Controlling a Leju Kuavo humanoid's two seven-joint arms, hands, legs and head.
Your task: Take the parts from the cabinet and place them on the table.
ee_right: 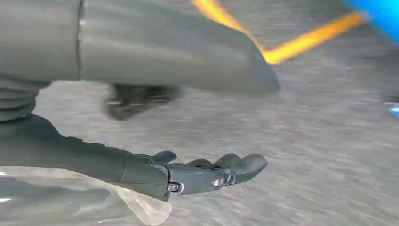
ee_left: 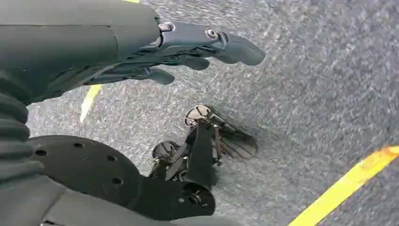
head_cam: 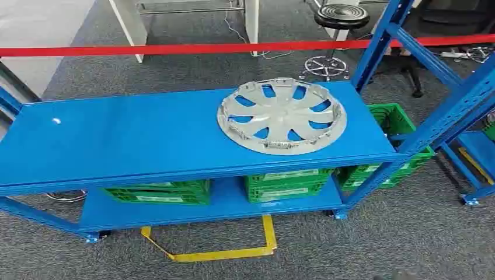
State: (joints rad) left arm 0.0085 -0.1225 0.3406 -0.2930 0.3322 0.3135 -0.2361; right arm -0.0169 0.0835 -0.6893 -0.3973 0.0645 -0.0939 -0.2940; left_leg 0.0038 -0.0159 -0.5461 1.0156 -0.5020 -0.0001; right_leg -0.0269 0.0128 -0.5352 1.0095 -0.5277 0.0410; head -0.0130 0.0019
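- Head view: silver wheel cover [head_cam: 282, 115] lies flat on the top shelf of the blue rack [head_cam: 146, 137], face down, blue showing through its spoke openings.
- Taking the shelf top as a clock face, the cover sits at about 3 o'clock, toward the right end; its near rim is close to the front edge.
- Lower shelf holds green crates [head_cam: 285, 184]; one more green crate [head_cam: 392, 125] stands beyond the rack's right end, around 3 o'clock from the cover.
- Red barrier tape [head_cam: 233, 48] runs across behind the rack; a black stool [head_cam: 341, 16] stands past it at roughly 1 o'clock from the cover.
- Yellow floor tape [head_cam: 233, 253] marks the grey carpet in front of the rack, about 6 o'clock from the cover.
- Left hand [ee_left: 188, 47]: left wrist view shows it over grey carpet, fingers extended and spread, thumb out, nothing in it. Well apart from the cover.
- Right hand [ee_right: 202, 172]: right wrist view is motion-blurred; fingers stretched out, lightly curved, thumb apart from them, holding nothing. Carpet and yellow tape behind it, a blue edge in the corner. Also clear of the cover, no contact.
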